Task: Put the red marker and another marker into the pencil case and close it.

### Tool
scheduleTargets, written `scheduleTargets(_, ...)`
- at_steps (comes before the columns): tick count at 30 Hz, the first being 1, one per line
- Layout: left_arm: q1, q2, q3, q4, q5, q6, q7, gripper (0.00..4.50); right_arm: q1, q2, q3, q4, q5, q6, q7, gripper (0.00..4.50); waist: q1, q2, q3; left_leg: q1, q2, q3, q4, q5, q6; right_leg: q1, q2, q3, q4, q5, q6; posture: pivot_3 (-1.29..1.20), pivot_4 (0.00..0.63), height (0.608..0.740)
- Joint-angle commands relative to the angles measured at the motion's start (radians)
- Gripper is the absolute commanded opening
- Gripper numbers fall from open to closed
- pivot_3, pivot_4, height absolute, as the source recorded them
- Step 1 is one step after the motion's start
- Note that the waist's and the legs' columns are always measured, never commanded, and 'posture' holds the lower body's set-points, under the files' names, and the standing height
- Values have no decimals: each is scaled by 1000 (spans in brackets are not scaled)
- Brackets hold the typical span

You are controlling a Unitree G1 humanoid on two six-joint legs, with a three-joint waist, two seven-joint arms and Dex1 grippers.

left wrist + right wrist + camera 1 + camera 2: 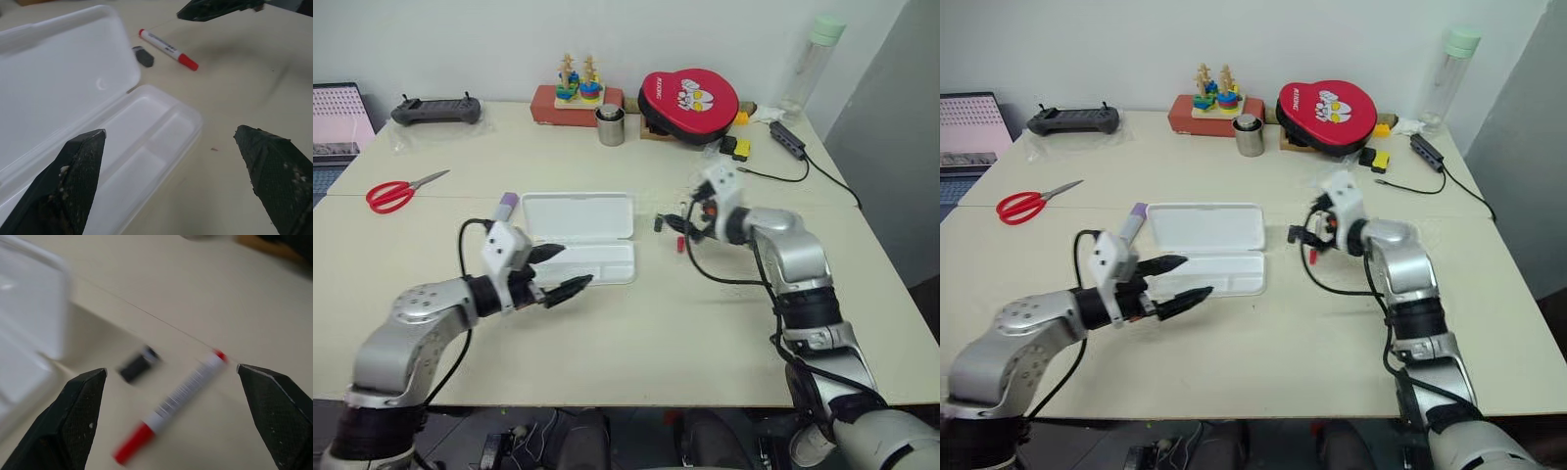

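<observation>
The pencil case [592, 262] lies open in the middle of the table, its lid [578, 213] flat behind the divided tray. My left gripper [576, 264] is open and hovers over the tray's near left corner. The other marker [507, 204], purple-capped, lies just left of the lid, its body partly behind my left hand. Right of the case lies the red marker [171, 406] beside a small black stub [138, 364]. My right gripper [688, 223] hangs open just above the red marker with nothing between its fingers; one of its fingers [220, 7] also shows in the left wrist view.
Red-handled scissors [396, 193] lie at the far left. Along the back stand a black controller [435, 110], a wooden stacking toy [578, 93], a metal cup [611, 125], a red pad [688, 104] and a bottle [813, 64]. A black cable [803, 166] runs at the back right.
</observation>
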Motion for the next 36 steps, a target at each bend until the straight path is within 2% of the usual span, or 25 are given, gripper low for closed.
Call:
scheduleTargets(1, -97, -48, -46, 10, 19, -24, 20, 4500, 0, 115, -101, -80, 26, 21, -238, 4432, -14, 0, 0, 0, 1, 0, 0, 0, 0, 0, 1, 1, 0, 0, 0, 0, 150, 740)
scheduleTargets(5, -202, -129, -86, 70, 28, -21, 47, 4500, -27, 246, -158, -93, 80, -36, -380, 4432, -27, 0, 0, 0, 1, 0, 0, 0, 0, 0, 2, 1, 1, 0, 0, 0, 150, 740)
scheduleTargets(8, -236, -152, -102, 93, 42, -21, 51, 4500, -28, 280, -136, -91, 102, -31, -404, 4432, -24, 0, 0, 0, 1, 0, 0, 0, 0, 0, 2, 1, 1, 0, 0, 0, 150, 740)
scheduleTargets(15, -257, -170, -112, 109, 58, -26, 47, 4500, 36, 270, 2, 16, 63, -28, -423, 4432, -21, 0, 0, -1, 0, 0, 0, 0, 0, 0, 1, 0, 0, 0, 0, 0, 150, 740)
scheduleTargets(20, -262, -192, -103, 102, 58, -24, 62, 4500, 58, 257, 45, 88, 53, -59, -437, 4432, -22, 0, 0, 0, 0, 0, 0, 0, 0, 0, 1, 1, 0, 0, 0, 0, 150, 740)
scheduleTargets(24, -254, -200, -96, 90, 59, -19, 75, 4500, 49, 227, 58, 120, 37, -98, -453, 3683, -23, 0, 0, 0, 0, 0, 0, 0, 0, 1, 1, 1, 0, 0, 1, 0, 150, 740)
scheduleTargets(29, -247, -202, -90, 82, 55, -17, 87, 4500, 51, 191, 102, 137, 10, -140, -462, 2313, -23, 0, 0, 0, 0, 0, 1, 0, 0, 1, 1, 1, 0, 0, 1, 0, 150, 740)
scheduleTargets(31, -247, -204, -89, 81, 51, -16, 92, 4500, 58, 179, 123, 138, -4, -155, -466, 1913, -23, 0, 0, 0, 0, 0, 1, 0, 0, 1, 1, 1, 0, 0, 1, 0, 150, 740)
scheduleTargets(36, -245, -210, -90, 80, 53, -17, 96, 4500, 58, 173, 101, 160, 10, -178, -480, 722, -20, 0, 0, 0, 0, 0, 1, 0, 0, 1, 1, 1, 0, 0, 1, 0, 150, 740)
